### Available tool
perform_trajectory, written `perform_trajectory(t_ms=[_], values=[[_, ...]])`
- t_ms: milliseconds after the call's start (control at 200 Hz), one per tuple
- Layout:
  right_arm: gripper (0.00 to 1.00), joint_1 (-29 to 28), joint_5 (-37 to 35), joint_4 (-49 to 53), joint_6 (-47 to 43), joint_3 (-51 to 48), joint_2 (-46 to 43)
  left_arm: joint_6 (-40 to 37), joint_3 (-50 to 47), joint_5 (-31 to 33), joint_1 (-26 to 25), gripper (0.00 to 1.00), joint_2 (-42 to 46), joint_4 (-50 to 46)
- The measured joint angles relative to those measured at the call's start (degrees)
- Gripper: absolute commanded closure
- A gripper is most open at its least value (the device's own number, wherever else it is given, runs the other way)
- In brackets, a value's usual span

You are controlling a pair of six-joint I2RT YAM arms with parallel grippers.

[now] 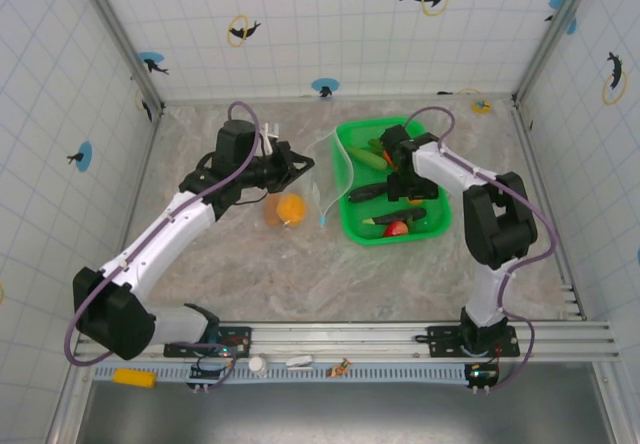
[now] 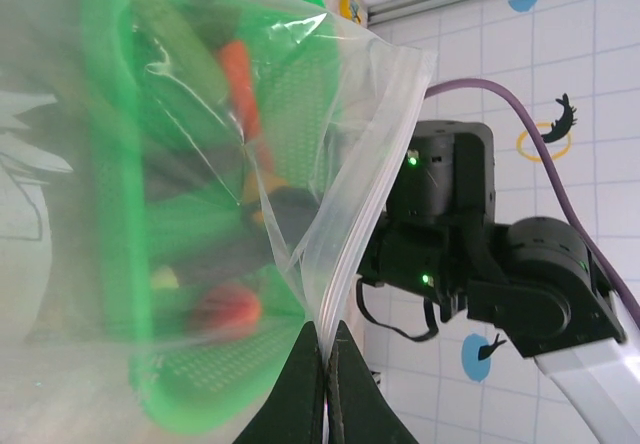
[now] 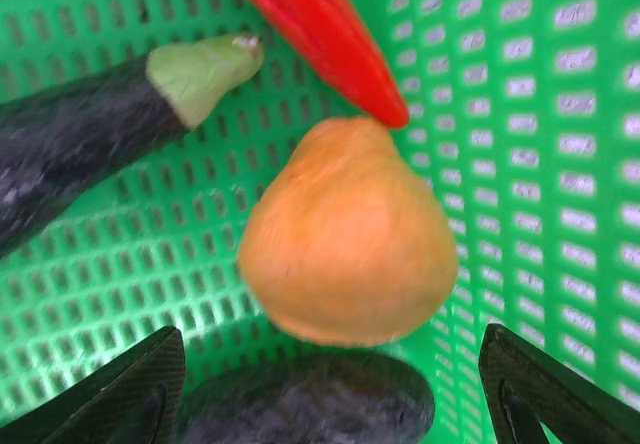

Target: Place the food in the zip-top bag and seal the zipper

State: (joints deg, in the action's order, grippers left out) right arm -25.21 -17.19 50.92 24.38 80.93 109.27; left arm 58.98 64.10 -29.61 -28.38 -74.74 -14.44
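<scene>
From my station I saw the left claw (image 2: 326,352) pressed together on the upper edge of the zip-top bag (image 2: 200,84), the thin plastic pinched flat between its two dark tips. The bag hung down from that pinch, with the zipper (image 2: 365,164) running away from the claw as a cloudy band. In the top view the bag (image 1: 331,179) hung between the left claw (image 1: 300,164) and the green basket (image 1: 440,226), its far edge just beside the basket's left rim. A round orange piece (image 1: 290,209) lay on the table (image 1: 250,264) below the left claw; I could not tell whether it sat inside the plastic or beside it. The right claw (image 1: 400,179) hovered over the basket with its jaws well apart. Through its own camera the right claw (image 3: 335,394) framed a pear-shaped orange fruit (image 3: 345,244), which lay between the two fingers (image 3: 130,394) and apart from both. A red pepper (image 3: 310,24) touched the fruit's top, a dark aubergine (image 3: 70,144) lay to its left, and another dark piece (image 3: 310,399) lay just below it. The basket wall (image 3: 560,114) rose close on the right. The table showed bare marble toward the near edge and left of the left arm.
</scene>
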Motion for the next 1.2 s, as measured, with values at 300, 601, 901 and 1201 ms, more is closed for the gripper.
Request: perform_trajectory(t_ms=[300,601,901,1201], values=[[0.31,1.3,0.4,-2.1,-1.0,4.5,7.6,0.0,-0.3,-1.1,0.3,1.00,-1.0,0.4],[0.47,1.2,1.6,-2.3,-1.2,5.2,8.0,0.0,-0.3,-1.1,0.3,1.00,-1.2,0.7],[0.48,0.5,3.5,-3.4,-0.1,1.9,-12.0,0.1,-0.3,-1.0,0.3,1.00,-1.2,1.0],[0.46,-4.9,21.2,-16.1,4.4,-5.2,-34.4,1.2,-0.3,-1.0,0.3,1.00,-1.2,1.3]])
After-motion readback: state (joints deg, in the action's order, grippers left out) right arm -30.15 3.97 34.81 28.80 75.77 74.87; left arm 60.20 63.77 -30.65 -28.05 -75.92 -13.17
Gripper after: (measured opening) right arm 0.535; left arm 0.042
